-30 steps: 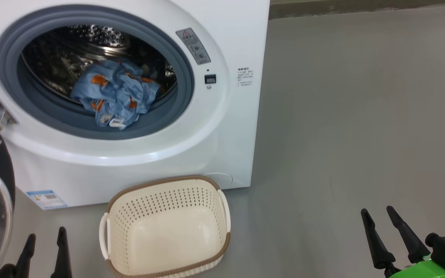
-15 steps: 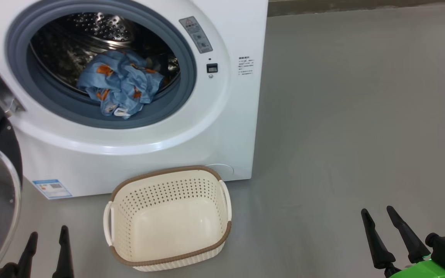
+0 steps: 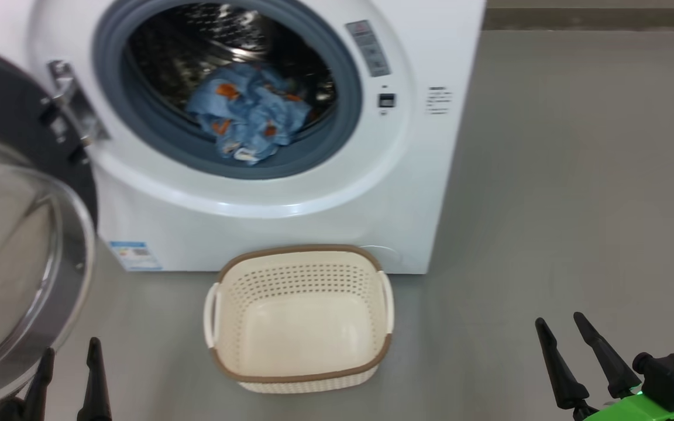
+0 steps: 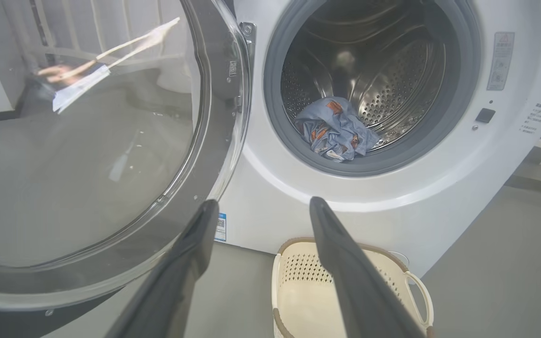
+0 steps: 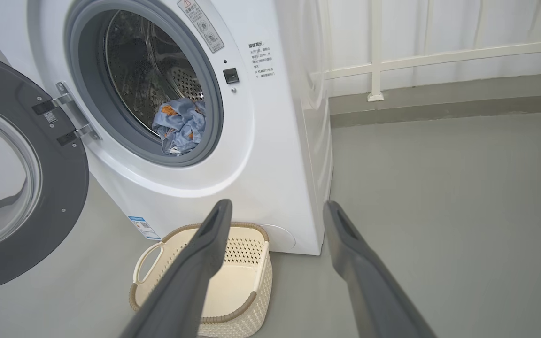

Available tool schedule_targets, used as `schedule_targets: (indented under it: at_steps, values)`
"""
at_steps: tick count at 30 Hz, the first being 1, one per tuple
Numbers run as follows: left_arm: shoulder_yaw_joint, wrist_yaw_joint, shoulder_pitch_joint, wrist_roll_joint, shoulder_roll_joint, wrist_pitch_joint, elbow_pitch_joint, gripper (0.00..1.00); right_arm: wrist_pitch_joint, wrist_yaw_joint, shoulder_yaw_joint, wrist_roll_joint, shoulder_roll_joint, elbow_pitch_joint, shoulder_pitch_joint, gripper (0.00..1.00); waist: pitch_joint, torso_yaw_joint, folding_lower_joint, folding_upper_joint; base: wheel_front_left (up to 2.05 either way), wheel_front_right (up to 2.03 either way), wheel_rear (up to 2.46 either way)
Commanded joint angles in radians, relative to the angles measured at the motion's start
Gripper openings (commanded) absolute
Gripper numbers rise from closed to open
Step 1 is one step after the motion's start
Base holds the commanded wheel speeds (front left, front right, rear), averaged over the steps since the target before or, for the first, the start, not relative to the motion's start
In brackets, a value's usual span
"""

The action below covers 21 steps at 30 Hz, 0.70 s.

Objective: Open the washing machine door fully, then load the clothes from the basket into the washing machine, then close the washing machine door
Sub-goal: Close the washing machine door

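My left hand (image 3: 72, 346) and right hand (image 3: 559, 318) hang spread and empty; clothes (image 3: 249, 117) sit inside the washing machine (image 3: 313, 234), door (image 3: 3, 96) swung wide

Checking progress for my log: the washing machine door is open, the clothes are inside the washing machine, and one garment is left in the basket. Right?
Not quite. The basket is empty, as the head view shows. The washing machine door is open and the clothes are inside the washing machine.
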Motion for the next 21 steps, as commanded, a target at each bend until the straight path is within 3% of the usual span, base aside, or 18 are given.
schedule_targets:
  at_steps: [1, 13, 21]
  values:
    - [0.042, -0.002, -0.014, 0.005, 0.010, -0.006, -0.028, 1.00, -0.012, 0.002, 0.028, 0.004, -0.026, -0.023, -0.034, 1.00, 0.007, 0.074, 0.0000, -0.0001, 0.00, 0.00, 0.00]
    - [0.054, -0.002, 0.014, 0.008, -0.029, -0.006, -0.024, 1.00, -0.012, 0.002, 0.084, 0.017, -0.050, 0.000, -0.065, 1.00, -0.012, 0.280, 0.0000, -0.0001, 0.00, 0.00, 0.00]
    - [0.055, -0.002, 0.027, 0.012, -0.040, -0.006, -0.026, 1.00, -0.012, 0.002, 0.106, 0.026, -0.061, 0.002, -0.072, 1.00, -0.011, 0.380, 0.0000, -0.0001, 0.00, 0.00, 0.00]
